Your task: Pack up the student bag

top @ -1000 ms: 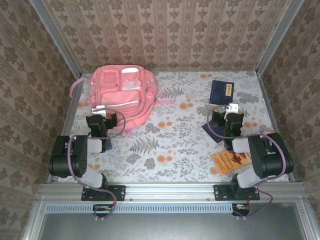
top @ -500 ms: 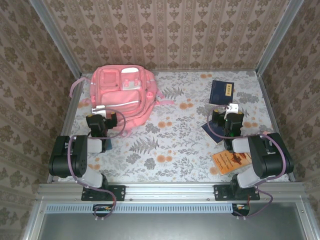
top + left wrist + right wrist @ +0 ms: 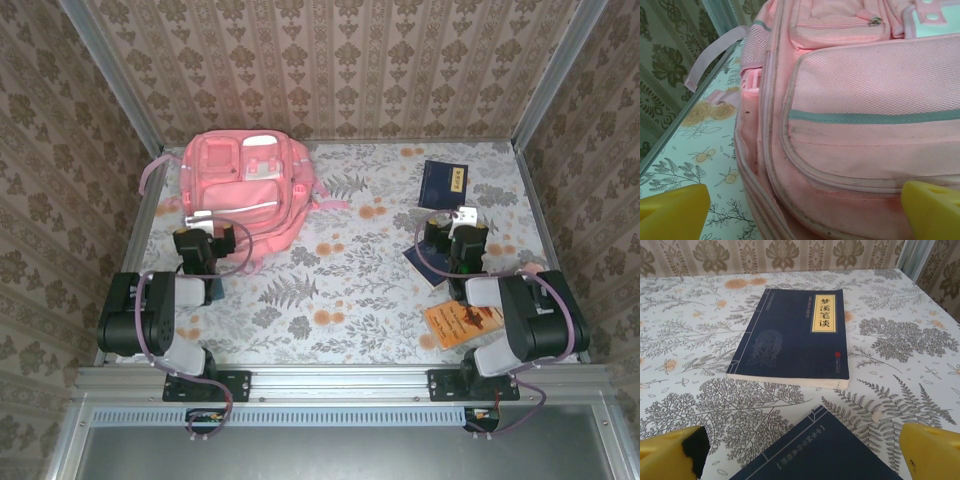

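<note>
The pink student bag [image 3: 243, 188] lies flat at the table's far left, front pockets up; up close its mesh pocket and pale stripe [image 3: 865, 100] show. My left gripper [image 3: 196, 232] sits at the bag's near edge, open, its yellow fingertips [image 3: 675, 207] spread wide with nothing between them. A dark blue book [image 3: 441, 183] [image 3: 797, 337] lies at the far right. A second dark blue book [image 3: 423, 262] [image 3: 825, 455] lies right below my right gripper [image 3: 457, 228], which is open and empty above it.
An orange book [image 3: 458, 322] lies near the right arm's base. A thin pink strap [image 3: 715, 55] hangs over the metal rail at the table's left edge. Patterned walls close in the table on three sides.
</note>
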